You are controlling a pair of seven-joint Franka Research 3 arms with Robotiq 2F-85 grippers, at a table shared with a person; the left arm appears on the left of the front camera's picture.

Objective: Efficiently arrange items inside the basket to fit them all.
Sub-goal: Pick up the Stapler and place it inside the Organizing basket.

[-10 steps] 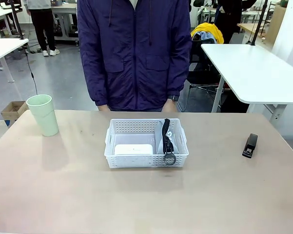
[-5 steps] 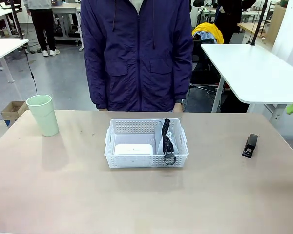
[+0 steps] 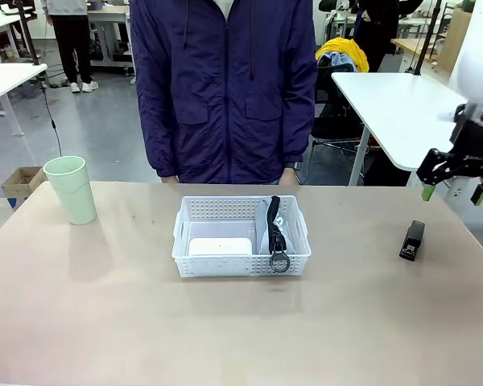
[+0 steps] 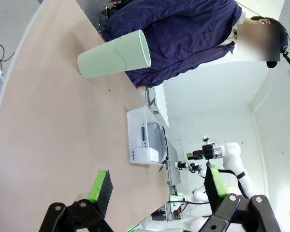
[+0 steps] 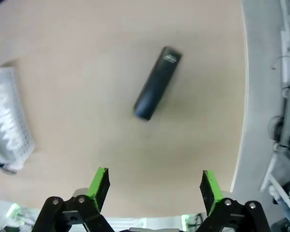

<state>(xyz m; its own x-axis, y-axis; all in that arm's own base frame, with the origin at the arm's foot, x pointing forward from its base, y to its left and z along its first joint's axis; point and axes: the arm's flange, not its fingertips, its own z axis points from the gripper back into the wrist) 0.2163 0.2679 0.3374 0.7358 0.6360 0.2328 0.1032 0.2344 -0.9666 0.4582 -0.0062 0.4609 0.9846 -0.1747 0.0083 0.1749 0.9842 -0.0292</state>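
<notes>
Basket (image 3: 240, 258): middle of the table (image 3: 225, 338), nearer its far edge. Holds the white box (image 3: 220, 246) flat on the left and the pouch (image 3: 274, 229) on edge on the right.
Outstanding: 2 items. Stapler (image 3: 412, 240) near the right edge; cup (image 3: 71, 190) at the far left corner.
Right gripper (image 3: 452, 195): jaws wide, empty, poised above the stapler.
Left gripper (image 4: 156, 186): jaws wide, empty.
Step (judged): approach to the stapler.
Next move: descend, straddle its narrow width, close.

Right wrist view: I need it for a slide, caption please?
Open right tool above the black stapler lying on the table.
</notes>
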